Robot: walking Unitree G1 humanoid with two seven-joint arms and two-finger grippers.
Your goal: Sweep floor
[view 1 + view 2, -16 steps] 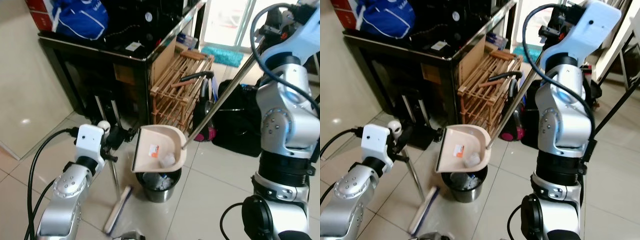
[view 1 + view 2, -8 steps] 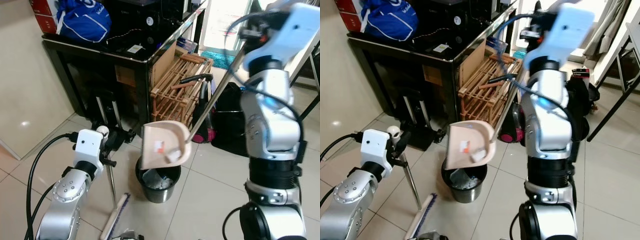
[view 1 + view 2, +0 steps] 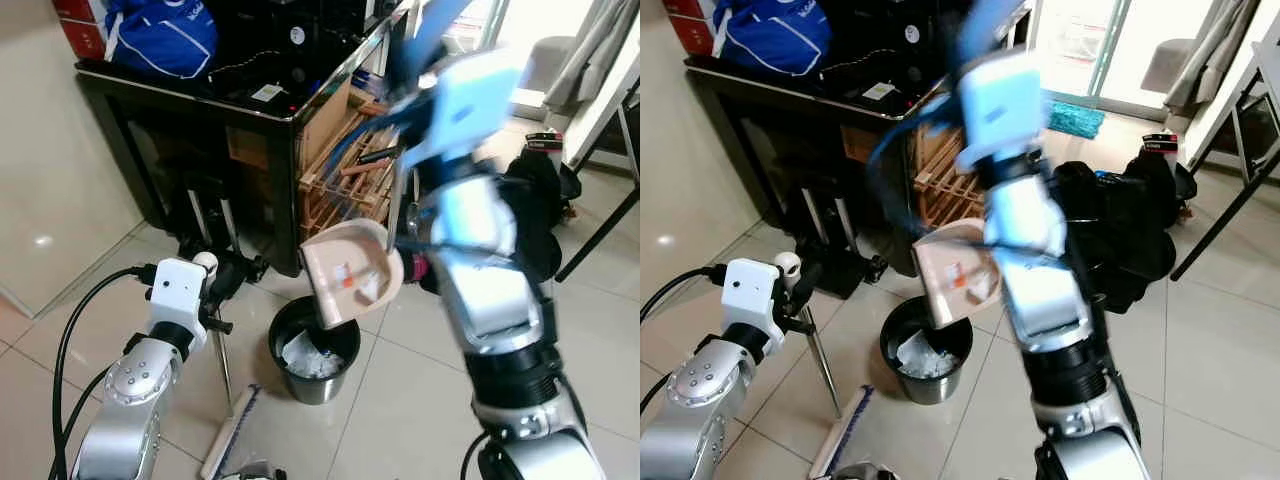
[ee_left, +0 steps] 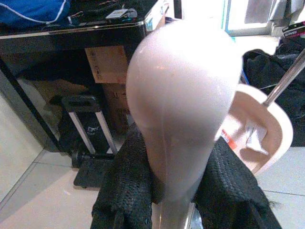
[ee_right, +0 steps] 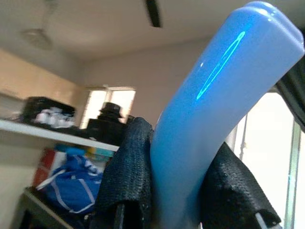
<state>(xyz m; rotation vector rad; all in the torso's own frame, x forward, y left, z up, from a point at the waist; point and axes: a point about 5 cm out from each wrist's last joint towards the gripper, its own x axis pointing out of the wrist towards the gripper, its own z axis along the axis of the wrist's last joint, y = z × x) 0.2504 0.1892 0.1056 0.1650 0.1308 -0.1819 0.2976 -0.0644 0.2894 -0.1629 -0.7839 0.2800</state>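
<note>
A beige dustpan (image 3: 352, 283) hangs tilted above the black bin (image 3: 315, 351), with bits of rubbish still in its scoop. Its silver pole (image 3: 393, 205) rises to a blue grip (image 5: 200, 100), and my right gripper (image 5: 176, 193) is shut on that grip, high up in front of the cabinet. The right arm (image 3: 480, 250) is blurred. My left gripper (image 4: 178, 188) is shut on the broom's white knob (image 4: 183, 95), low on the left. From there the broom's pole (image 3: 224, 360) runs down to its head (image 3: 230, 445) on the tiles beside the bin.
A black cabinet (image 3: 200, 110) with a blue bag (image 3: 160, 35) on top stands behind. A wooden rack (image 3: 345, 170) leans at its side, a folded trolley (image 3: 205, 225) stands in front, and black bags (image 3: 535, 210) lie at the right. The floor is open tile at lower right.
My right arm has swung left across the view. The dustpan has shifted a little right and up and tipped more steeply over the bin. The left arm and broom have held still.
</note>
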